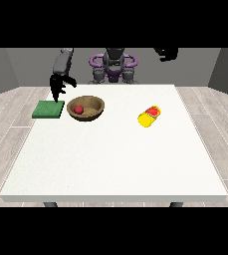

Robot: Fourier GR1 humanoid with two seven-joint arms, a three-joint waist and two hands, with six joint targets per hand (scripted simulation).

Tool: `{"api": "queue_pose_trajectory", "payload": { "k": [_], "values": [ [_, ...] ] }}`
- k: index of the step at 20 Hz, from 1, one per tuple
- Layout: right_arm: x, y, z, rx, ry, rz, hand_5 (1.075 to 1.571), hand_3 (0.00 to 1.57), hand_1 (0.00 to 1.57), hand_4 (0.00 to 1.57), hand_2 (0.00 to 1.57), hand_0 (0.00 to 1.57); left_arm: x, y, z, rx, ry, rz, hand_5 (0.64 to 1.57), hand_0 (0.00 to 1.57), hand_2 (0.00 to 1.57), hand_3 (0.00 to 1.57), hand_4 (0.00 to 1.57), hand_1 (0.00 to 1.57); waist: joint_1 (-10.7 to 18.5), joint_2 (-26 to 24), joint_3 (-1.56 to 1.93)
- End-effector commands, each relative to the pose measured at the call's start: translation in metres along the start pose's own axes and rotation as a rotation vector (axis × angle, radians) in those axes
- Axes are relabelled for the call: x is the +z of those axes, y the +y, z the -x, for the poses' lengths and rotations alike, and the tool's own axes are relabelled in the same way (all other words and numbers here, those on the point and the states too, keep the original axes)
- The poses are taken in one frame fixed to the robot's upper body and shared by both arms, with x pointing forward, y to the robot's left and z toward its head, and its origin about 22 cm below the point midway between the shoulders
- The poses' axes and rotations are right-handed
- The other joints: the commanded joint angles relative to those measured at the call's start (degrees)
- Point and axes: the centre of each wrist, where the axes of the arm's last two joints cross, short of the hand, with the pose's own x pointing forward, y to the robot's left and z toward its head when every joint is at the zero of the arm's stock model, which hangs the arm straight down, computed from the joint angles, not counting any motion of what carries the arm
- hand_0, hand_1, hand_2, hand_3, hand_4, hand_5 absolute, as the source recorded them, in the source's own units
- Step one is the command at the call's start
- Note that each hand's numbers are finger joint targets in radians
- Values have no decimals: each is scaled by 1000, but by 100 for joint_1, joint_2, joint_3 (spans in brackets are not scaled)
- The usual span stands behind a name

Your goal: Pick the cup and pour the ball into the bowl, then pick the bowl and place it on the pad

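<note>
A brown wooden bowl stands on the white table left of centre, with a small red ball inside it. A yellow cup with a red inside lies on its side to the right. A green pad lies flat at the table's left edge, beside the bowl. The hand at the view's left hangs above the pad's far edge with its fingers straight and pointing down, holding nothing. The hand at the view's right is raised high beyond the table, fingers curled, empty.
The robot's torso stands behind the table's far edge. The table's near half shows only bare white surface. Grey floor surrounds the table.
</note>
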Motion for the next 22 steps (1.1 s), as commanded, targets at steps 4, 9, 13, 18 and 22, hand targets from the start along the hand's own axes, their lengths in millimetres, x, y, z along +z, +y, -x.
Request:
{"api": "queue_pose_trajectory", "payload": {
  "k": [4,9,13,18,22],
  "values": [
    [14,31,14,-35,38,-63,1570,0,0,0,0,0,15,137,-30,190,14,11,1548,0,0,0,294,0,-282,-47,36],
    [29,53,35,-41,29,-87,1570,0,0,0,0,0,23,189,-67,187,-2,-35,1552,0,0,0,250,0,-496,90,46],
    [25,40,41,-40,25,-100,1571,0,0,0,0,0,26,194,-74,203,-29,-29,1561,0,0,0,198,0,-548,214,48],
    [5,29,32,-61,15,-41,1571,0,0,0,0,0,15,174,-88,201,-29,1,1563,0,0,0,160,0,-363,372,52],
    [24,25,55,-87,29,-81,1571,0,0,0,0,0,31,189,-79,215,-57,-17,1566,0,0,0,150,0,-454,510,50]
  ]
}}
